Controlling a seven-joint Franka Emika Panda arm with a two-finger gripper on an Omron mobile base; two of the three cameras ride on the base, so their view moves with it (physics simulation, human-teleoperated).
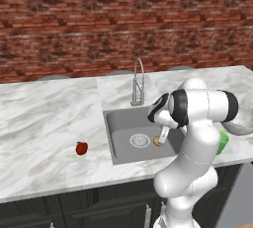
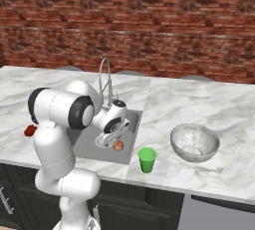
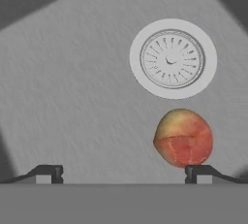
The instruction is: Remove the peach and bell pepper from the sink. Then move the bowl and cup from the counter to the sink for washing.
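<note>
Gripper [image 3: 123, 173] is wide open, low inside the sink [image 1: 121, 118], holding nothing; the peach [image 3: 183, 136] lies on the basin floor just above its right fingertip, near the round drain [image 3: 172, 58]; the bell pepper [image 1: 81, 148] rests on the worktop [image 1: 44, 123] left of the sink; the cup [image 2: 147, 160] and bowl [image 2: 194, 142] stand right of it.

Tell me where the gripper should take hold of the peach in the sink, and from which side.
Across its widest middle, coming straight down. The peach is round and lies free on the flat sink floor beside the drain, so its sides are open to the fingers. The open gripper sits off-centre: the peach is near one fingertip and probably needs centring first.
</note>
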